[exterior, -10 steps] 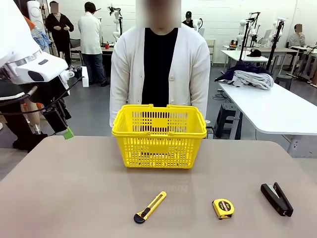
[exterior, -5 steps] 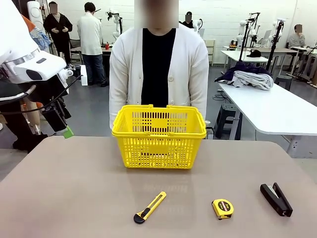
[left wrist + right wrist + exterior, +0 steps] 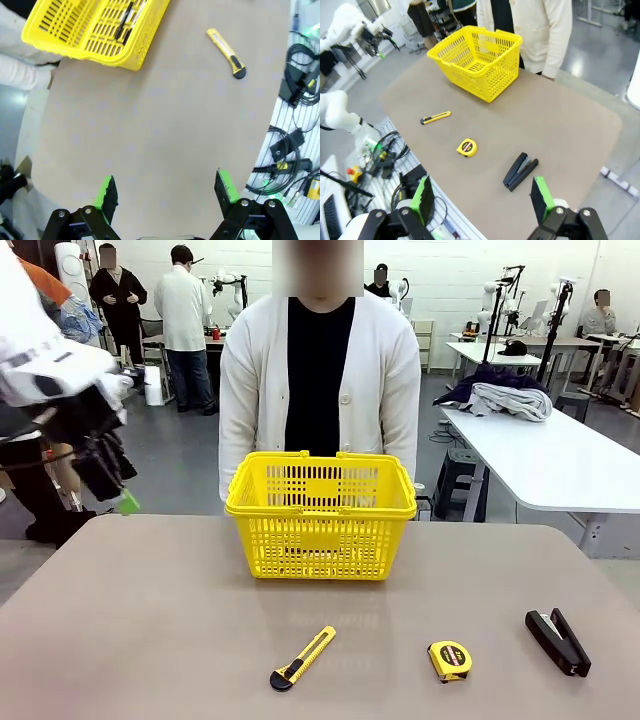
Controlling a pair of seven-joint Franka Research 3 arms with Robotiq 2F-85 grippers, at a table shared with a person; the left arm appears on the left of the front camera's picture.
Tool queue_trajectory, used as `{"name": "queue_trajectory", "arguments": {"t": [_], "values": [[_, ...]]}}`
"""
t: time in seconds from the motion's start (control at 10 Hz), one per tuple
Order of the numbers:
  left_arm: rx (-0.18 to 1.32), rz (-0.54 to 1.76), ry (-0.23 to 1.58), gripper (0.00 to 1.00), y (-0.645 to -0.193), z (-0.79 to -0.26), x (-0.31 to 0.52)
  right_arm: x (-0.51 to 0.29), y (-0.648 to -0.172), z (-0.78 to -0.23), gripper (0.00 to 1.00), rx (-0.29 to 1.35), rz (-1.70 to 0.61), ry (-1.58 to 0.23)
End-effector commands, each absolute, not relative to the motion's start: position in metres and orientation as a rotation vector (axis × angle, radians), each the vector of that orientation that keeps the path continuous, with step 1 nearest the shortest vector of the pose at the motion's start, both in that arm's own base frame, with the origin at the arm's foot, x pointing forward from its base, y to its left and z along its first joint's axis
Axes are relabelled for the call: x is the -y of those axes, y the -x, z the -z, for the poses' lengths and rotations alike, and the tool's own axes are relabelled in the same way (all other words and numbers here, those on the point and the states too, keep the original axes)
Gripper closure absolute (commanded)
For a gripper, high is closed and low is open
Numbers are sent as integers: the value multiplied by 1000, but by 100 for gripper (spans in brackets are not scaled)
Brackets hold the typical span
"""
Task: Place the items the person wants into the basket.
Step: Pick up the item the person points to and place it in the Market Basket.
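2 items (image 3: 124, 22) lie in the basket (image 3: 320, 540). The stapler (image 3: 559, 641) sits on the tabletop (image 3: 150, 620), well apart at its right. Left hand (image 3: 167, 187) and right hand (image 3: 482, 196) stand wide, empty. Likely next: left hand draws back.

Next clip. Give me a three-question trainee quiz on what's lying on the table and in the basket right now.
1. True or false: the stapler already lies inside the yellow basket.
2. Which tool lies between the utility knife and the stapler in the front view? A. scissors B. tape measure C. pliers
3. In the left wrist view, what lies inside the basket?

Key: 1. False, it lies on the tabletop. 2. B. 3. A black pen and a marker.
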State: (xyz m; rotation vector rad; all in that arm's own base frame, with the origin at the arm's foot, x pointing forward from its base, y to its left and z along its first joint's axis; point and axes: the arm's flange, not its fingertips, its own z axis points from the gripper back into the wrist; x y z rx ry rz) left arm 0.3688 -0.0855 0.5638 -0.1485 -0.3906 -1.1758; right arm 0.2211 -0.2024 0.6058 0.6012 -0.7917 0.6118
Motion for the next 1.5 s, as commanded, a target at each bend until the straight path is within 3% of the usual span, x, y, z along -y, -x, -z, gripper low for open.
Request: {"name": "queue_trajectory", "arguments": {"t": [0.0,0.3,0.9,1.4], "values": [[420,1237,383,0,-365,-568,19,202,-223,-607,0,813,-626,-620],[558,1237,499,0,-345,-582,-63,202,-223,-607,0,813,-626,-620],[783,1146,486,0,-310,-598,-151,202,-223,-607,0,813,-626,-620],[789,1120,485,0,-308,-601,-157,202,-223,-607,0,813,-626,-620]]}}
